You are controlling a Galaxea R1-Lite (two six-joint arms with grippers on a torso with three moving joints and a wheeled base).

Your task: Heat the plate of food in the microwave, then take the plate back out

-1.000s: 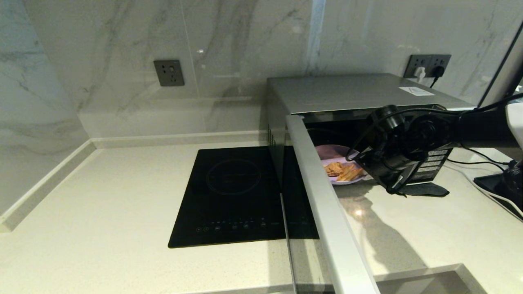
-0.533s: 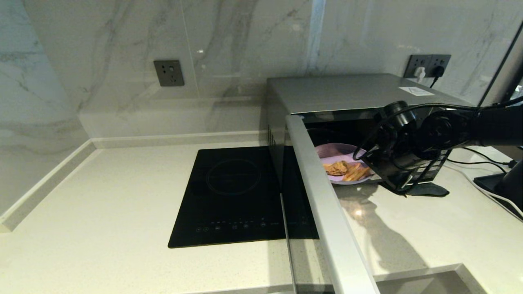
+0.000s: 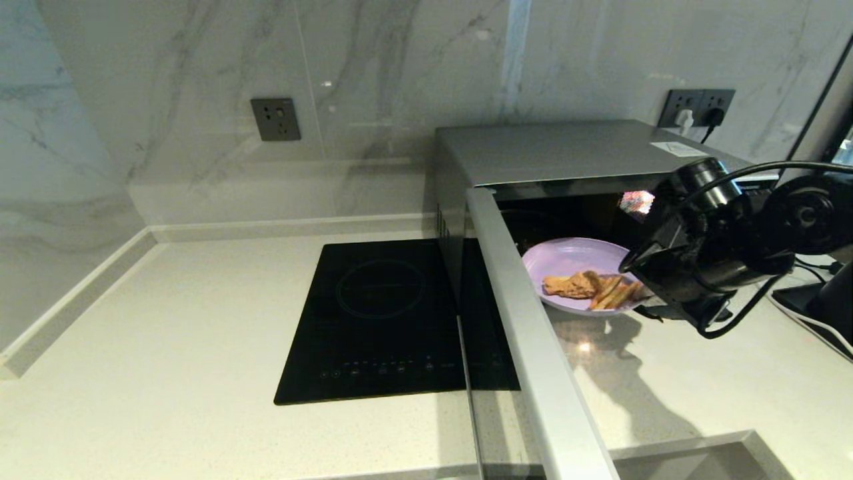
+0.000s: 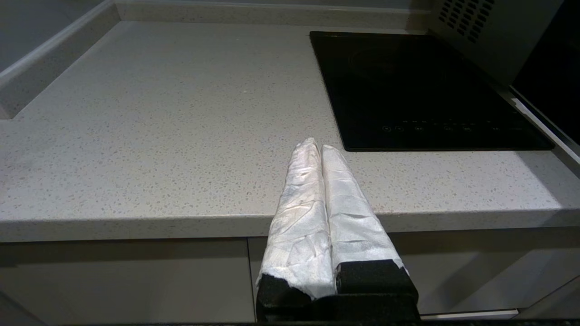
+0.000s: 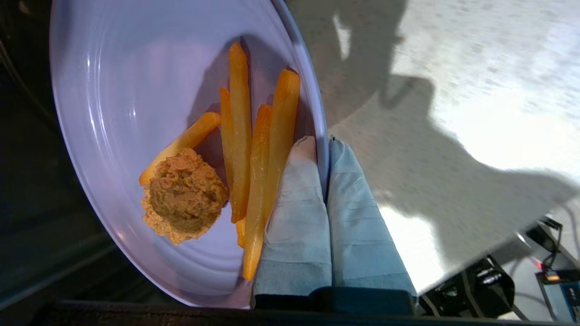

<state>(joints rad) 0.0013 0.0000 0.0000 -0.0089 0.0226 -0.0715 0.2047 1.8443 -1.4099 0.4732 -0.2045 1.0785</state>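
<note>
The lavender plate of food (image 3: 574,260) hangs half out of the microwave (image 3: 566,155) mouth, above the counter, carrying golden fries and a brown fried piece (image 5: 183,197). My right gripper (image 5: 322,145) is shut on the plate's rim (image 5: 317,131), one wrapped finger inside the plate beside the fries, the other under the rim. In the head view the right gripper (image 3: 645,301) sits at the plate's right edge. The microwave door (image 3: 533,333) stands swung wide open toward me. My left gripper (image 4: 317,145) is shut with nothing in it, parked before the counter's front edge.
A flat black induction cooktop (image 3: 383,320) lies left of the microwave door. Black cables and a dark device (image 3: 810,303) sit on the counter at the right. Wall sockets (image 3: 696,107) with plugs are behind the microwave. Pale counter (image 3: 166,347) stretches to the left.
My right gripper has pulled back to the right and lifted a little, drawing the plate out of the microwave cavity; more of the plate shows now. The left arm has not moved.
</note>
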